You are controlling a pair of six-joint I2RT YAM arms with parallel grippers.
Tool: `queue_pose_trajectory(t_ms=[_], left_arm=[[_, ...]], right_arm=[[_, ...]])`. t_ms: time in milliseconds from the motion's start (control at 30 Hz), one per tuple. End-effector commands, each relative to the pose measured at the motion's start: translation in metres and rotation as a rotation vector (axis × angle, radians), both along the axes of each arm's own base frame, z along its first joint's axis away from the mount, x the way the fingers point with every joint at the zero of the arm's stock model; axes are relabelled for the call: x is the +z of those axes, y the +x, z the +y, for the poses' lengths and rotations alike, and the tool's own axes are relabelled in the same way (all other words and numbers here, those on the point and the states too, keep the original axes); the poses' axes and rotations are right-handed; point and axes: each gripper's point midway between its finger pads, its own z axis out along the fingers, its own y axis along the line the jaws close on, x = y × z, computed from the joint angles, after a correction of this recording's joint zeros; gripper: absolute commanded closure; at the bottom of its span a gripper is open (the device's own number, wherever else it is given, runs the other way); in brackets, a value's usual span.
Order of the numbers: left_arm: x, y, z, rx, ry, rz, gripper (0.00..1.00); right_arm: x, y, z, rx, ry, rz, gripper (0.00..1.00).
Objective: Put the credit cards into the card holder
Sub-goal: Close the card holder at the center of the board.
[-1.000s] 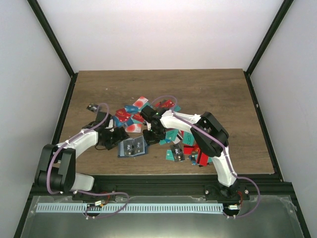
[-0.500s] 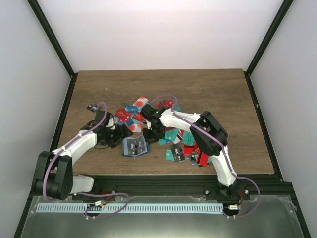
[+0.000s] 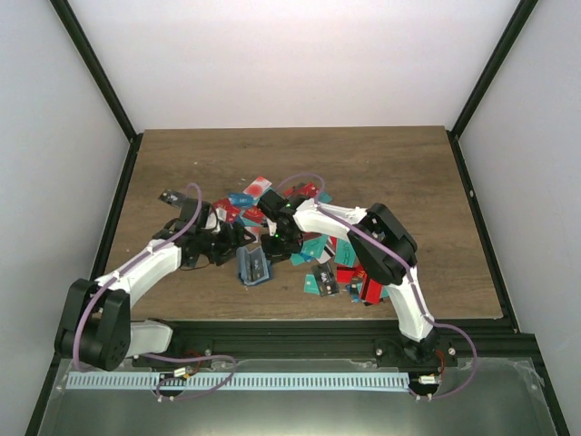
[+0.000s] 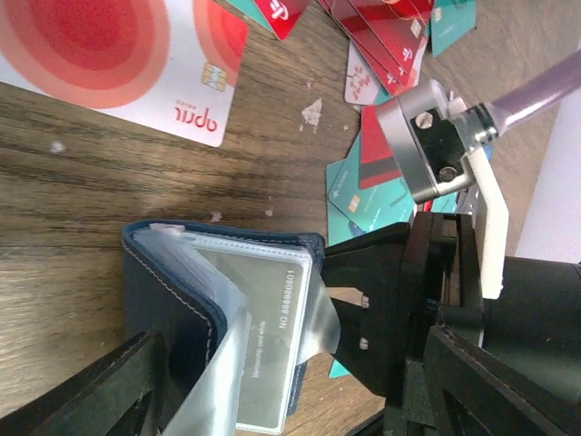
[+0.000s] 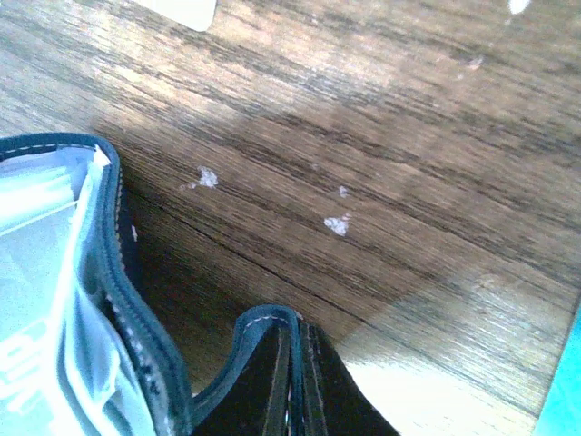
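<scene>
**Holder and hands, as the holder is folded shut.** The holder (image 3: 254,266) lies on the bench (image 3: 408,182) at the near edge of the cards (image 3: 345,272), between my two hands.

- **Right hand:** my right hand (image 3: 275,245) is clenched on the free edge of one cover, as far as its own dark view lets me judge.
- **Left hand:** my left hand (image 3: 229,247) is spread wide and grasps nothing. Its fingers straddle the holder.
- **Pose:** the holder is half folded. The spine sits beside one left finger and the mouth faces my right hand. The spine, which I take as the long axis of this nearly square thing, runs roughly along my left hand's reach.
- **Handling:** I judge the holder light, with limp covers and slick clear sleeves (image 4: 272,309). It is best held by a cover edge or the spine, never by the sleeves. The cards look thin, stiff and slippery, and lie flat, so each should be taken by an edge.
</scene>
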Motion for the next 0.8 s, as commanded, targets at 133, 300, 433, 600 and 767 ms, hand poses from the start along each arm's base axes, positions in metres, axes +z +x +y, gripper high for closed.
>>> queue_pose_trajectory(t_ms=[133,300,433,600,767], left_arm=[[0.005,0.007,-0.03,-0.05,-0.071,-0.022,0.22],[-0.005,0.006,-0.047,-0.092,-0.076,-0.013,0.26],[-0.011,0.006,-0.054,-0.108,-0.053,-0.009,0.35],[-0.021,0.004,-0.053,-0.118,0.002,0.005,0.47],[-0.031,-0.004,-0.036,-0.119,0.126,0.024,0.57]], right_arm=[[-0.037,-0.002,-0.012,-0.025,-0.035,0.051,0.99],[-0.034,-0.004,-0.018,-0.065,0.024,0.09,0.99],[-0.035,-0.005,-0.024,-0.102,0.075,0.128,0.99],[-0.036,-0.005,-0.035,-0.15,0.123,0.163,0.99],[-0.035,-0.004,-0.04,-0.168,0.143,0.171,0.99]])
